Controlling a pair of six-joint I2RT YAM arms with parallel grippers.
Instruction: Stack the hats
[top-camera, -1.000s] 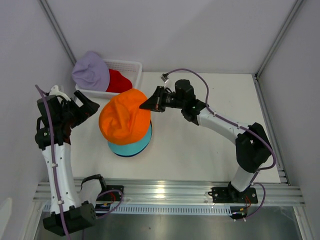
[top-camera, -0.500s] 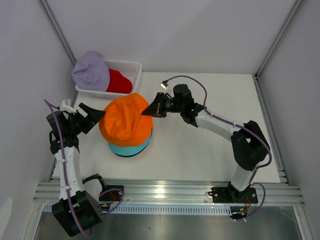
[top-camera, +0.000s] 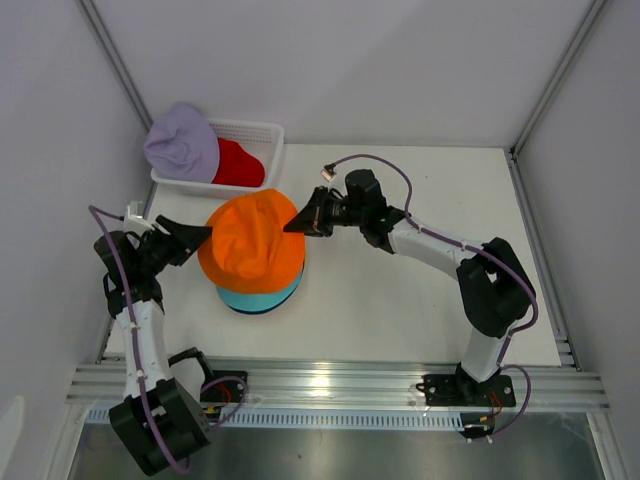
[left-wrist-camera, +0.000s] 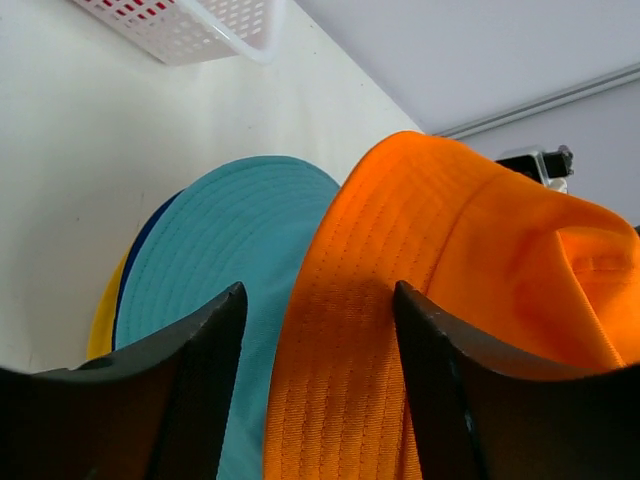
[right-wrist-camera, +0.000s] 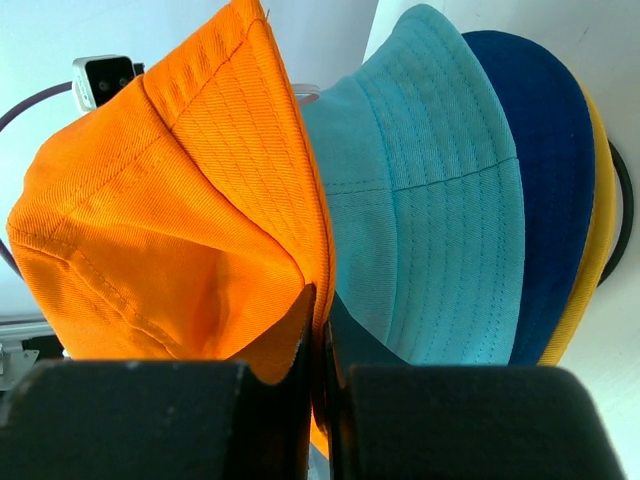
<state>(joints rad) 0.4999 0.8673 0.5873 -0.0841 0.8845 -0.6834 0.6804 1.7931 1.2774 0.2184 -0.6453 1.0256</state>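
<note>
Left gripper (top-camera: 200, 236) has come in from the table's left side to the left brim of the orange hat (top-camera: 250, 245). Its fingers, wide a second ago, are narrowing and now straddle that brim without pinching it yet. Your right gripper (top-camera: 297, 221) stays clamped on the opposite brim. The orange hat sits crooked over the teal hat (top-camera: 262, 296), with the navy hat (right-wrist-camera: 540, 180) and yellow hat (right-wrist-camera: 590, 240) beneath. Judgement: you will soon have a two-sided hold to seat the crown square. Lavender hat (top-camera: 180, 145) and red hat (top-camera: 238, 162) wait in the basket (top-camera: 262, 128).
</note>
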